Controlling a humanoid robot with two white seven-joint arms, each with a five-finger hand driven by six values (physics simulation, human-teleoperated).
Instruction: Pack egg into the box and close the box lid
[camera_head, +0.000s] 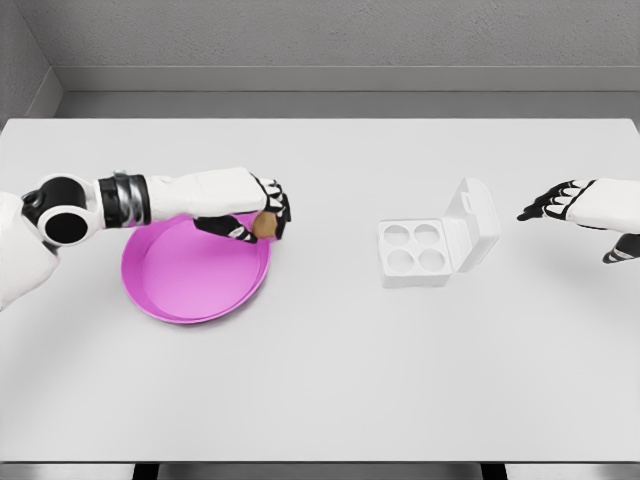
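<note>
Fingers: the black-tipped fingers (240, 230) of the left hand (256, 212) are curled around a brown egg (265, 226), which shows between thumb and fingers at the hand's lower right.
Left arm: white, with a black round joint at the far left of the view, it reaches in from the left edge and lies across the upper part of the pink bowl (195, 270).
Egg: clasped in the left hand, over the bowl's upper right rim, well apart from the box.
Pink bowl: round and shallow, left of centre on the table (320, 390); the part of its inside not hidden by the arm holds nothing, only smooth pink floor and wall.
Egg box: a white box (414, 255) right of centre, its base showing four round wells in two rows of two, all four vacant.
Lid: the white lid (474, 225) stands tilted up and back at the base's right side, joined to it there, leaving the wells uncovered.
Right hand: the right hand (565, 203) comes in from the right edge, near the lid but not touching it, held above the table with fingers stretched out and apart toward the left, gripping nothing.
Table: pale grey and wide, with a grey wall and floor strip behind its far edge.
</note>
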